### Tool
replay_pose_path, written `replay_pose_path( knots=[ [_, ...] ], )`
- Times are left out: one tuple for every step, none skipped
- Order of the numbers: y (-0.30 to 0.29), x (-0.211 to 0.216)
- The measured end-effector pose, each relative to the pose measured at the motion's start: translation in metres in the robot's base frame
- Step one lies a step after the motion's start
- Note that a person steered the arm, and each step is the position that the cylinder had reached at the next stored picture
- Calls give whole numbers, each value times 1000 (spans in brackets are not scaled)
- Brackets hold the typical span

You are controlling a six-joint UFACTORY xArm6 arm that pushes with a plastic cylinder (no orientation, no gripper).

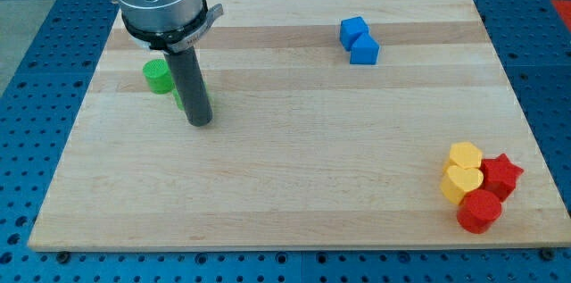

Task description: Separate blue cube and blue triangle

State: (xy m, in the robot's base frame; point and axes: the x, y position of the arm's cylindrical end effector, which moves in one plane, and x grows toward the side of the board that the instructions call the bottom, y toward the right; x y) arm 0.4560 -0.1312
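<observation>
The tip [200,123] sits well left of the touching blue cube [353,30] and what's probably the blue triangle [364,51]; it's grasping nothing.

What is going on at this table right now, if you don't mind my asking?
My tip rests on the wooden board at the view's left, beside a green block. The blue cube and blue triangle sit touching near the view's top, far from my tip, not yet separated. Yellow and red blocks cluster at the bottom right.
</observation>
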Motion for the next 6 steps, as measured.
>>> replay_pose_path(
  knots=[
    [0,0],
    [30,0],
    [133,0],
    [158,0],
    [184,0],
    [197,0]
  ],
)
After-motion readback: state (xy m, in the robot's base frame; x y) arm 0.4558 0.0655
